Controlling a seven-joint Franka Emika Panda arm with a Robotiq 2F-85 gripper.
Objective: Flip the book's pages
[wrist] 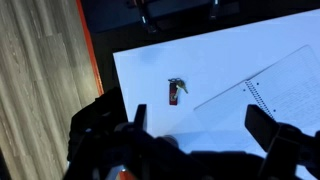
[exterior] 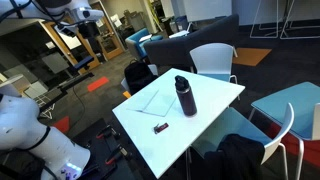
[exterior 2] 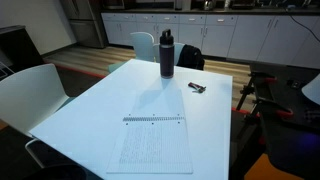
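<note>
Pincer (wrist: 200,122) is held wide apart, empty, above the white table (wrist: 160,60); the book (wrist: 285,85) is seen at 3 o'clock, wood floor (wrist: 40,60) at 9.

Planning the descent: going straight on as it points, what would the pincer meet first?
Likely bare table, between the small red-tipped object and the book; the open pincer frames that gap, though depth is unclear.

Pincer (wrist: 200,114) aloft, pointing down, jaws spread wide apart
</note>
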